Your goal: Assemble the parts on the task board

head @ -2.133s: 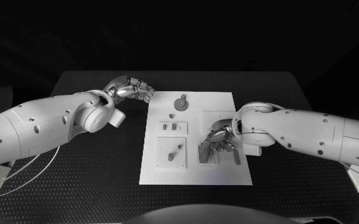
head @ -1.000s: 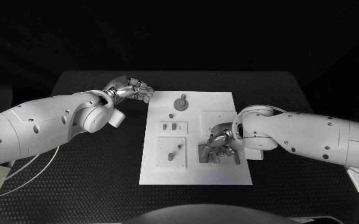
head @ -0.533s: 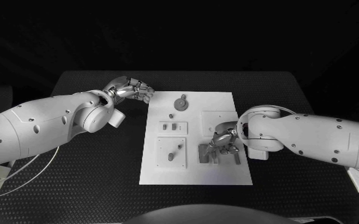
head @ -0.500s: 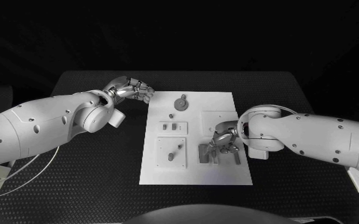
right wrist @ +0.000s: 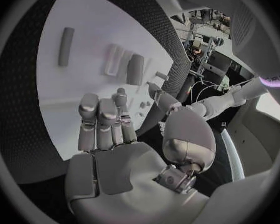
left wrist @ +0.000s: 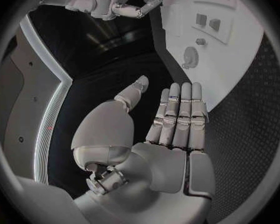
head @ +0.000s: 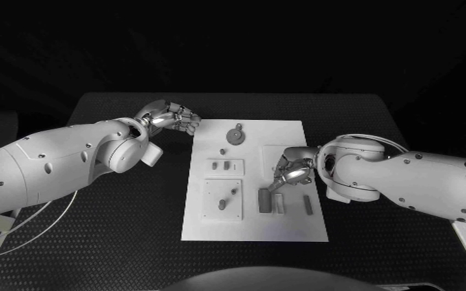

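We see the right hand empty, fingers apart above the task board; the left hand likewise spread, empty, beside it.

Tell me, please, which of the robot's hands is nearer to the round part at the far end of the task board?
Left. The left hand hovers just off the task board's far left corner, beside the round part. The right hand hangs over the board's right half, further toward the robot.

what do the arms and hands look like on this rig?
Both arms are glossy white rounded shells with small dark screw dots. The left hand and right hand are silver metal with segmented fingers. A thin white cable loops below the left arm.
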